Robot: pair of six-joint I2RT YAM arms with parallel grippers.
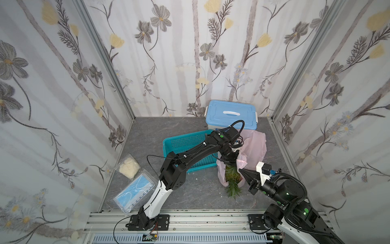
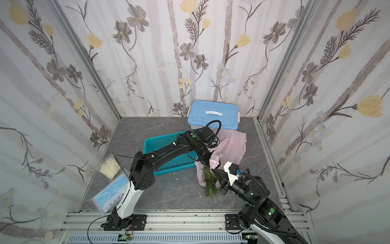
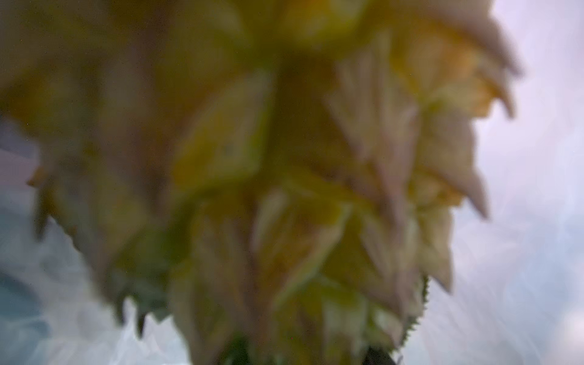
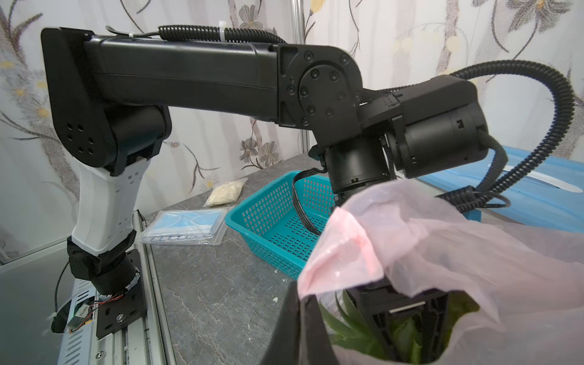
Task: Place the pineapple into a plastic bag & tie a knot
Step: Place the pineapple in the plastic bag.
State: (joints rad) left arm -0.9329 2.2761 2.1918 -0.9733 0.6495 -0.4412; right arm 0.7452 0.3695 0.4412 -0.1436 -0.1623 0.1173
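Note:
The pink plastic bag lies open-mouthed towards the front, right of the basket. The pineapple sits in its mouth, with the green crown poking out towards the front. My left gripper reaches down into the bag and is shut on the pineapple, whose blurred skin fills the left wrist view. My right gripper is shut on the bag's pink rim beside the fruit, holding it raised. No knot is in view.
A teal basket lies under the left arm. Behind the bag, a blue lidded box stands at the back wall. At the front left are a packet of blue masks and a pouch of white lumps. Walls close three sides.

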